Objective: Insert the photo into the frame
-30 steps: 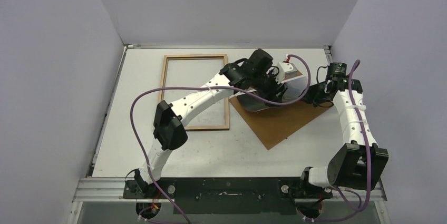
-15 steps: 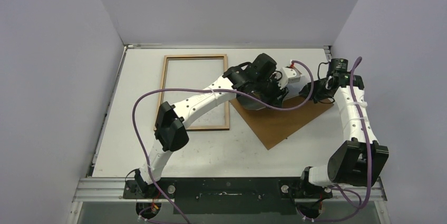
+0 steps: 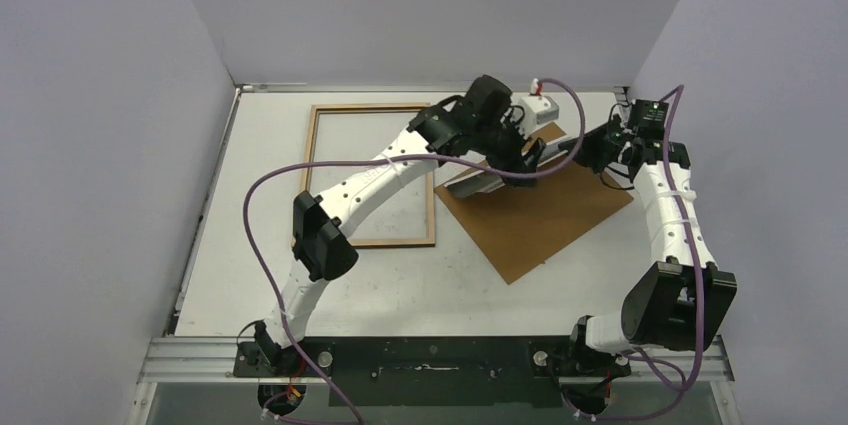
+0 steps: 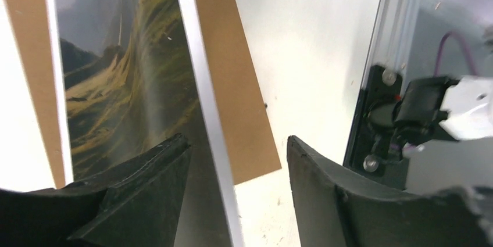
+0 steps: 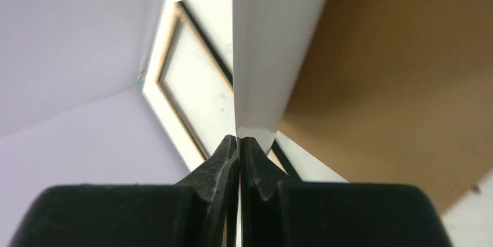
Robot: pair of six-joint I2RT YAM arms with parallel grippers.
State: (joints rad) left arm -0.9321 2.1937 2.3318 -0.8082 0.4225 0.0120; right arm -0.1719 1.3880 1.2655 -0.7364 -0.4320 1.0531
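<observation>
Pale lavender walls (image 3: 100,145) close in a white desk (image 3: 250,265), where the frame (image 3: 380,242) lies flat, light brown wood showing, well to the left of both pairs of fingers. The right fingers (image 5: 239,145) are pinched shut on one edge of the photo (image 4: 116,72), which is held lifted and tilted above the brown backing board (image 3: 545,230). The left fingers (image 3: 524,157) stand apart, straddling the photo's white-bordered edge without clamping it, with the board beneath them.
</observation>
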